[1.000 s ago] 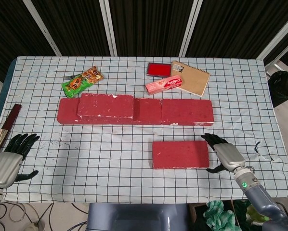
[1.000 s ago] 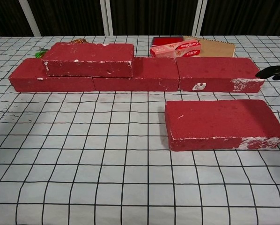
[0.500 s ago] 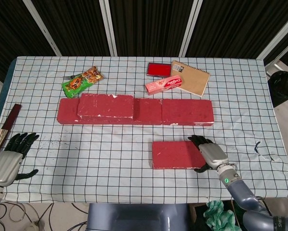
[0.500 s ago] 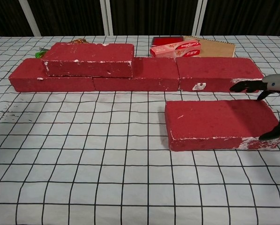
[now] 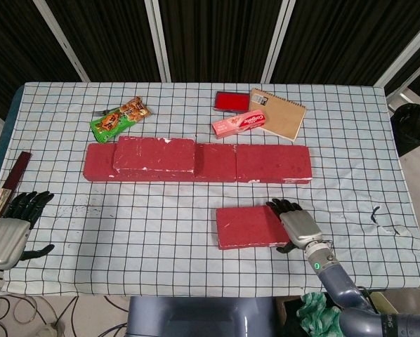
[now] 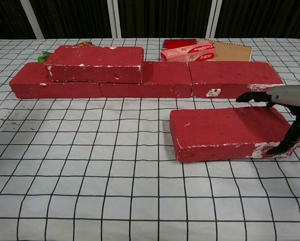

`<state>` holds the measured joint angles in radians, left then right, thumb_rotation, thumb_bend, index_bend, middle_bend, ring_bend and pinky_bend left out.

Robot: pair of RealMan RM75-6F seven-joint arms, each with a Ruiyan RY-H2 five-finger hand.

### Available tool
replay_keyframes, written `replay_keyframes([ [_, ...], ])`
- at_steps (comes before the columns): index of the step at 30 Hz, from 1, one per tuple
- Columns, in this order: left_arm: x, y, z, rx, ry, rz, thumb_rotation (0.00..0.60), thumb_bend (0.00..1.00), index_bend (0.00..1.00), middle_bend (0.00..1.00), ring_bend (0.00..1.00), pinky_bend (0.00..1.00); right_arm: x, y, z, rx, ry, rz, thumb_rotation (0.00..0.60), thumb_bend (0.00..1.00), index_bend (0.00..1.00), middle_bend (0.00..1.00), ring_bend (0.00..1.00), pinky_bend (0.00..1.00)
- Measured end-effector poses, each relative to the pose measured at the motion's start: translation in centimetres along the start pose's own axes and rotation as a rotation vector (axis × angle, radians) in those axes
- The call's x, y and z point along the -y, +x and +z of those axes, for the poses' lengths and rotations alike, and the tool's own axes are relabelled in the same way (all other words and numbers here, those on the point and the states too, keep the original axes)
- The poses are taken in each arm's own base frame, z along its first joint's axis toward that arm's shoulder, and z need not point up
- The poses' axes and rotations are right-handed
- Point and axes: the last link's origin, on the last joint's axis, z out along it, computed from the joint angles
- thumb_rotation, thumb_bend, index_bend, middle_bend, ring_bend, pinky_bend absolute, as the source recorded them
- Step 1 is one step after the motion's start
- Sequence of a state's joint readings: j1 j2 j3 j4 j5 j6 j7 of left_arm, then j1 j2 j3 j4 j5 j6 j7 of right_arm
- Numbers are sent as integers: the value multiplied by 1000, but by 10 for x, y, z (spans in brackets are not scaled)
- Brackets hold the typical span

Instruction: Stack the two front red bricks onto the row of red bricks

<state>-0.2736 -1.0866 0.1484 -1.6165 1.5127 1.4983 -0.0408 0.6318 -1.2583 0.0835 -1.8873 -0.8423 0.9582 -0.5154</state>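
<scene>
One red brick (image 5: 246, 226) (image 6: 222, 133) lies flat at the front, right of centre, slightly askew. My right hand (image 5: 295, 225) (image 6: 286, 103) grips its right end, with fingers (image 6: 250, 97) over the far edge and the thumb (image 6: 284, 144) on the near face. Behind it runs the row of red bricks (image 5: 266, 164) (image 6: 155, 80). Another red brick (image 5: 154, 154) (image 6: 95, 64) is stacked on the row's left part. My left hand (image 5: 13, 226) hangs open and holding nothing at the table's front left edge; only the head view shows it.
Behind the row lie a green snack packet (image 5: 119, 117), a pink box (image 5: 239, 123) (image 6: 188, 51), a red pad (image 5: 232, 100) and a brown notebook (image 5: 283, 114) (image 6: 232, 50). A dark stick (image 5: 8, 184) lies along the left edge. A black bin (image 5: 409, 126) stands off the table's right side.
My right hand moved left and came down over the front brick's right end. The brick slid a little to the left and turned slightly. The left hand barely moved.
</scene>
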Motion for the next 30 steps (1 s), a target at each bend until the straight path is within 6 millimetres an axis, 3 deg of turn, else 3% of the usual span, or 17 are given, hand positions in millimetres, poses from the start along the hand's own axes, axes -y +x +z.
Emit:
replay_keyframes([
  [30,3,2,1,-14,28,-10,600,0,50,55,0,0,31,3,2,-17,77,-116,600,31,0,0,0,91],
])
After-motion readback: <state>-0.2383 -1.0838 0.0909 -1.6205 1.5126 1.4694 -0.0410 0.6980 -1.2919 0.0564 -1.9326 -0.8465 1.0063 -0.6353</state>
